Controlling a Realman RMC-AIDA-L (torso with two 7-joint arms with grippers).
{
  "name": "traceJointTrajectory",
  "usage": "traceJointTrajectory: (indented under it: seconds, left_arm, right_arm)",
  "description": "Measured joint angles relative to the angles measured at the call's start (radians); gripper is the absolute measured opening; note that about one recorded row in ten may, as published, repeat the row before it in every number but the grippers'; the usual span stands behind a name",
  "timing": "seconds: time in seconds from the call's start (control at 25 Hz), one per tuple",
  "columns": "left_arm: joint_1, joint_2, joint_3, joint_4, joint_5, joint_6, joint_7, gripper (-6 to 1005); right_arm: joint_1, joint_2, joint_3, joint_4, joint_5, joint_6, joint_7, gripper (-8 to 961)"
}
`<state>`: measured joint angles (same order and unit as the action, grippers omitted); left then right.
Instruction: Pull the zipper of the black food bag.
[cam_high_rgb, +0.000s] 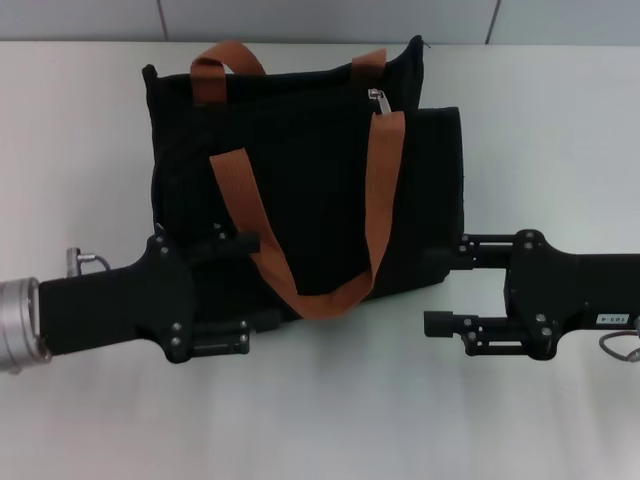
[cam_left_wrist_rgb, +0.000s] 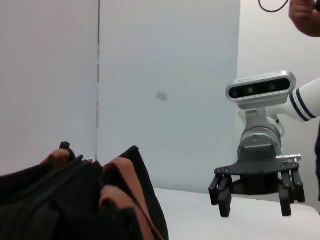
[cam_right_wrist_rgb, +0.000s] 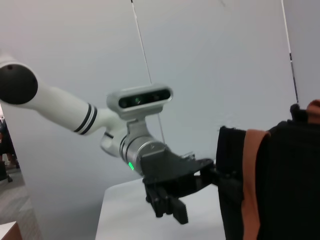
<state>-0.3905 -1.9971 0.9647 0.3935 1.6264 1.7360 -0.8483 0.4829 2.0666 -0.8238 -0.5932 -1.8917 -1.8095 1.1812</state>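
The black food bag (cam_high_rgb: 300, 170) lies on the white table (cam_high_rgb: 560, 130) with two rust-orange strap handles. The silver zipper (cam_high_rgb: 378, 99) pull sits on the track near the bag's top right end. My left gripper (cam_high_rgb: 265, 283) is open, its fingers spread at the bag's near left corner. My right gripper (cam_high_rgb: 432, 288) is open just off the bag's near right corner, its upper finger at the bag's side. The left wrist view shows the bag (cam_left_wrist_rgb: 65, 200) and the right gripper (cam_left_wrist_rgb: 255, 197). The right wrist view shows the bag (cam_right_wrist_rgb: 280, 190) and the left gripper (cam_right_wrist_rgb: 185, 195).
A grey wall (cam_high_rgb: 320, 18) runs behind the table's far edge. Bare table surface lies in front of the bag and to both sides. A person's arm (cam_left_wrist_rgb: 305, 15) shows at the edge of the left wrist view.
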Motion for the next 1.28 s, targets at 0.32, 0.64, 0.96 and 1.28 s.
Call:
traceJointTrajectory:
  seconds: [0.32,0.64,0.96,1.28]
  left_arm:
    - [-0.014,0.014,-0.013,0.011,0.019,-0.001,-0.02,813]
    - [-0.02,0.029,-0.031,0.033,0.044,0.023,-0.05,813]
    - [-0.016,0.019,-0.038,0.028,0.147,0.105,-0.068,813]
    - [-0.008,0.029,-0.039,0.027,0.186,0.102,-0.099,813]
  right_arm:
    - [-0.005,0.001,0.002,0.034,-0.004,0.003,-0.035,783]
    - [-0.008,0.004,0.001,0.064,-0.004,0.004,-0.048,795]
    - [-0.024,0.009,0.0,0.129,-0.017,0.018,-0.167,806]
    - [-0.009,0.016,-0.011,0.214,-0.029,0.094,-0.224,818]
